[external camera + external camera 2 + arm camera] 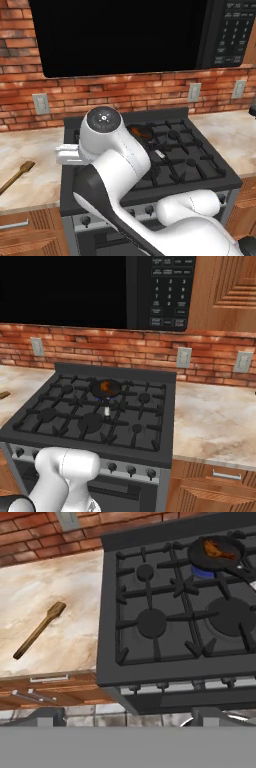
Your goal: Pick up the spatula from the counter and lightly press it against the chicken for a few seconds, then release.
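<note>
Spread wide at the end effector [129, 717], clamped on nothing, facing the front edge of the stove [175, 662]; to the left, flat on the marble table [65, 587], the wooden spatula [40, 630], untouched; farther back, chicken [217, 549] in a dark frying pan [197, 557] on a rear burner.

Glossy white rounded arm [120, 165] with black joint bands [92, 192] and a dark round end cap [103, 118].
</note>
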Robot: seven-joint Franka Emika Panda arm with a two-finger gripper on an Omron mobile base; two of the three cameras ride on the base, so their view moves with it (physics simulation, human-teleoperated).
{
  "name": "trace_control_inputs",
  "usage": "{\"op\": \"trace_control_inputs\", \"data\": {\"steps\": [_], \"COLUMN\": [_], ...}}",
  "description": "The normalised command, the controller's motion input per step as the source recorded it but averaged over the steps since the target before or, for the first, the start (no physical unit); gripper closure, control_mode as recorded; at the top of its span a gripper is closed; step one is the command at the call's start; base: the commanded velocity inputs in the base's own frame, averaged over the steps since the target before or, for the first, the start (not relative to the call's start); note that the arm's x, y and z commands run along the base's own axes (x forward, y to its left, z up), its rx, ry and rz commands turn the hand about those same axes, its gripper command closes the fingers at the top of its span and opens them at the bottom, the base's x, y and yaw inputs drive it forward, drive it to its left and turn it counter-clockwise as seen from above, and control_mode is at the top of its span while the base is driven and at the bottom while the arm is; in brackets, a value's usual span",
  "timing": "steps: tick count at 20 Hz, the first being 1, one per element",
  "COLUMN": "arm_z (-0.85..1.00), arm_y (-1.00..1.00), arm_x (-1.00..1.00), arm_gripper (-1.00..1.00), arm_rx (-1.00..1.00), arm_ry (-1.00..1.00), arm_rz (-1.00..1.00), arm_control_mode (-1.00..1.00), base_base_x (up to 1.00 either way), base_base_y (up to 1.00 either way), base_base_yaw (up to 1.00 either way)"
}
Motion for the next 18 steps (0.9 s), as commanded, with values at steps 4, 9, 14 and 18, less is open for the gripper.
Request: {"op": "trace_control_inputs", "data": {"steps": [4, 9, 14, 18], "arm_z": [-0.07, -0.16, -0.21, -0.08], "arm_y": [0.23, 0.09, 0.03, 0.00], "arm_x": [0.00, 0.00, 0.00, 0.00], "arm_gripper": [-1.00, -1.00, -1.00, -1.00], "arm_rx": [0.06, 0.04, -0.05, 0.01], "arm_ry": [0.00, 0.00, 0.00, 0.00], "arm_rz": [0.00, 0.02, 0.01, 0.00], "arm_control_mode": [-1.00, -1.00, -1.00, -1.00], "base_base_x": [0.00, 0.00, 0.00, 0.00], "base_base_y": [0.00, 0.00, 0.00, 0.00], "base_base_yaw": [0.00, 0.00, 0.00, 0.00]}}
